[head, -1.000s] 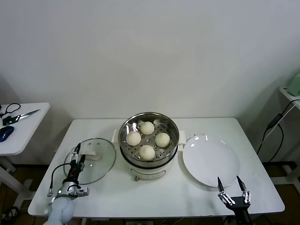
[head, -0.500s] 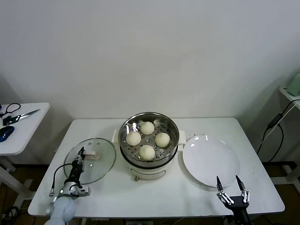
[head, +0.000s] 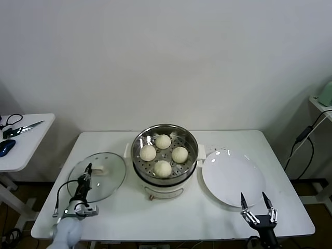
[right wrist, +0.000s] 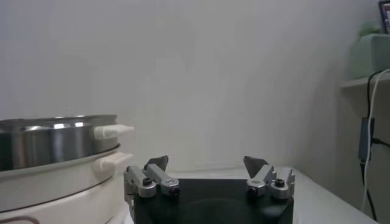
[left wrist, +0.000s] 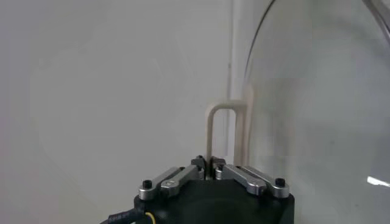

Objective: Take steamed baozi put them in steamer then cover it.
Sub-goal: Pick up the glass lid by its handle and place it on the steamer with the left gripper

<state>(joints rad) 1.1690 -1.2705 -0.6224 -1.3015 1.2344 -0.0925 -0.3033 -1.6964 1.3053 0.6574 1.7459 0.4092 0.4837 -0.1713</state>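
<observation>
Four cream-white baozi sit on the perforated tray inside the steel steamer at the table's middle. The clear glass cover is to the steamer's left, near the table's left edge. My left gripper reaches over the cover from the front left. In the left wrist view this gripper is shut on the cover's white handle, with the glass beside it. My right gripper is open and empty at the table's front right; in its wrist view the steamer stands off to one side.
A flat white plate lies right of the steamer, just behind the right gripper. A small side table at far left carries scissors and a blue mouse. A shelf with cables stands at far right.
The cover and my left gripper have shifted slightly to the left, away from the steamer. The right gripper has barely moved.
</observation>
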